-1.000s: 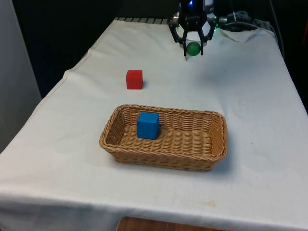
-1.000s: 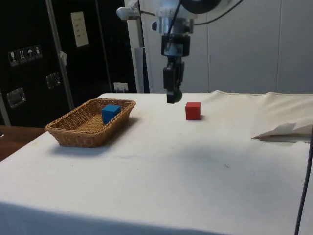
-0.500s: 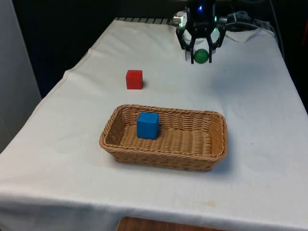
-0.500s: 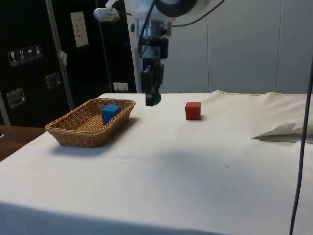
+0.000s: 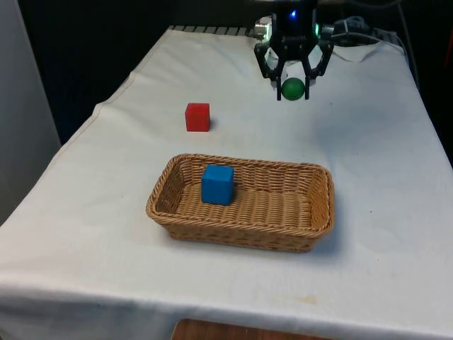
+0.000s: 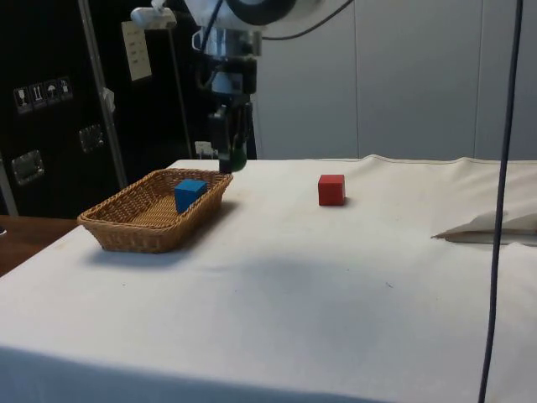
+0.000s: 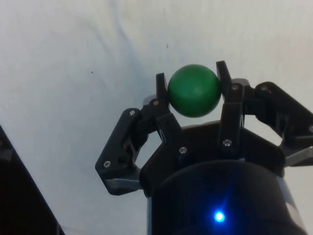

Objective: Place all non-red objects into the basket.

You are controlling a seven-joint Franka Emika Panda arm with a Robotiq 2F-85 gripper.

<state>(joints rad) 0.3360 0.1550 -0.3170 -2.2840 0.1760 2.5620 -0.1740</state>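
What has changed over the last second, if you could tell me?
The gripper, shut on the green ball throughout, carried it towards the basket, leftward in the side view. The blue cube in the basket and the red cube on the cloth did not move.

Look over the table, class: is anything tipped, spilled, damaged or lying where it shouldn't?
Nothing stands out. The blue cube sits squarely in the basket, the red cube rests flat on the cloth, and the green ball is gripped cleanly by the gripper above the table.
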